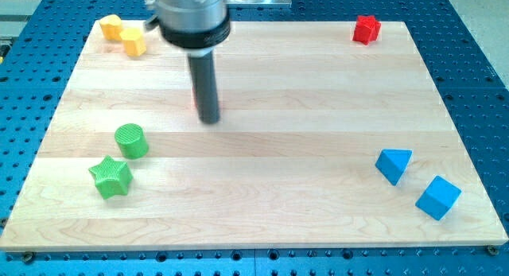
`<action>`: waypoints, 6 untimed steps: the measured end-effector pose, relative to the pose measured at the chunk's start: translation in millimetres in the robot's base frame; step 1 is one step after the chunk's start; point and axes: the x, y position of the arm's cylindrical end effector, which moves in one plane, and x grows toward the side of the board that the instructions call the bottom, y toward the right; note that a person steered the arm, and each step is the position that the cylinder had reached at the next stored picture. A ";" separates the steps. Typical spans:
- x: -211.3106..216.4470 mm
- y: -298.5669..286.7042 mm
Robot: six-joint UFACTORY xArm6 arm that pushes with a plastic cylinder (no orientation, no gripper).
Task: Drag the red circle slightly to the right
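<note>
A pale wooden counter (pixel 278 172) was shown lying on a blue perforated base, with small coloured plastic blocks scattered near its corners. A straight dark rod, the tool (pixel 206 85), was seen hanging from a grey cylindrical mount in the upper left-centre of the frame, its tip (pixel 208 120) set down on the counter.

The red circle (pixel 196 103), a small red round block, was almost wholly hidden behind the rod. Only a thin reddish sliver could be made out at the rod's left edge, just above the tip, so its full outline could not be confirmed. The tip appeared to be set against or just in front of it.

The block was judged to be light, rigid and not fragile, and likely to slide easily on the smooth wood. As a round piece, it was expected to roll off a push that was not centred. For a rightward nudge, contact was best made squarely on its left side.

The tool had no jaws to open or close. Nothing was held by it.

Elsewhere were seen:
- two yellow blocks (pixel 123 34) at upper left
- a red angular block (pixel 366 28) at upper right
- a green cylinder (pixel 131 141) and a green star (pixel 110 177) at lower left
- a blue triangular block (pixel 394 164) and a blue cube (pixel 437 198) at lower right
</note>
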 end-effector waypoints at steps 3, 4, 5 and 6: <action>-51.8 -73.9; -61.7 38.1; -58.0 -20.7; -96.0 -53.2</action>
